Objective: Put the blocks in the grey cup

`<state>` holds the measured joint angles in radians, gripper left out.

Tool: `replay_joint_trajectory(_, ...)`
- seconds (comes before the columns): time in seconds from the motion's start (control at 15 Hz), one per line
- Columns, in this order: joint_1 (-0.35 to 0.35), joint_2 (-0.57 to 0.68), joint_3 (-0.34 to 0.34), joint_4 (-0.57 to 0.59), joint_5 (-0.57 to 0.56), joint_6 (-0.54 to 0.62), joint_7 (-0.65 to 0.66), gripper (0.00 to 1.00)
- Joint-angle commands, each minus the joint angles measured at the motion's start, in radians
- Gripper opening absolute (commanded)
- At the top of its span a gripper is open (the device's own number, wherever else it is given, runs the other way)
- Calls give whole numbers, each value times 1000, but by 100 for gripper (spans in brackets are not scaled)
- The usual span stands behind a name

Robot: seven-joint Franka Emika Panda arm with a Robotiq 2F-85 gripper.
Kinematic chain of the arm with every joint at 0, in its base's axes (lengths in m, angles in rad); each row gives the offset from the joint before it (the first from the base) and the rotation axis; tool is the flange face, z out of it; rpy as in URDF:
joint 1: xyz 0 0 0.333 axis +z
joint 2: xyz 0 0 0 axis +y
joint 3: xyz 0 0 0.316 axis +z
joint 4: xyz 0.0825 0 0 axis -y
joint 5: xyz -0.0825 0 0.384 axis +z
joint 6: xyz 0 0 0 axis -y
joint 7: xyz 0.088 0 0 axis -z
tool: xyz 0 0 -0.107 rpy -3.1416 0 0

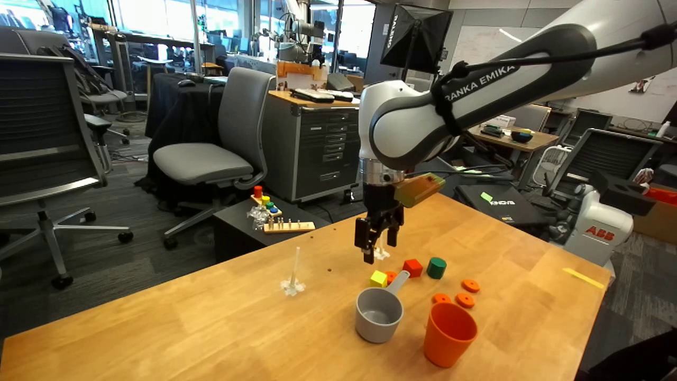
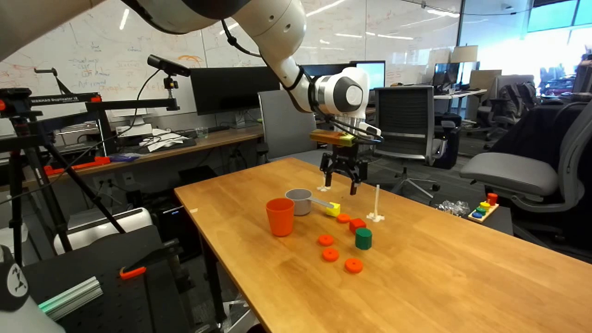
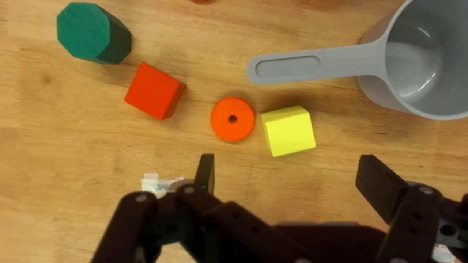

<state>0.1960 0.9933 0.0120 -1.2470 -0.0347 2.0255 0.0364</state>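
The grey cup (image 1: 373, 329) is a scoop with a handle, standing on the table; it also shows in the wrist view (image 3: 378, 89). The yellow block (image 3: 290, 133) lies beside its handle. An orange disc (image 3: 222, 122) lies left of the yellow block in the wrist view, then the red block (image 3: 151, 91) and green block (image 3: 84, 31). Several more orange discs (image 2: 330, 255) lie near the green block (image 2: 363, 239). My gripper (image 3: 287, 164) is open and empty. In an exterior view the gripper (image 1: 380, 251) hangs above the table, near the yellow block (image 1: 378, 279) and not touching it.
The taller orange-red cup (image 1: 444, 344) stands beside the grey cup. Two thin upright pegs are taped to the table, one standing apart (image 1: 295, 270) and one near the gripper (image 2: 323, 184). A peg toy (image 1: 289, 227) sits on a black side table beyond the table edge.
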Motion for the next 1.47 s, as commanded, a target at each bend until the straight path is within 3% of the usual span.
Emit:
replay_joint_trajectory(0.0,-7,13,-5,20,-19,-39,31,100)
replay_joint_trajectory(0.33,-26,53,-8,48,-12,-78,34,100)
replay_joint_trajectory(1.2,-67,38,-3,19,-6,-41,23,100)
replay_joint_trajectory(1.4,-53,61,3,86,-17,-74,2,100)
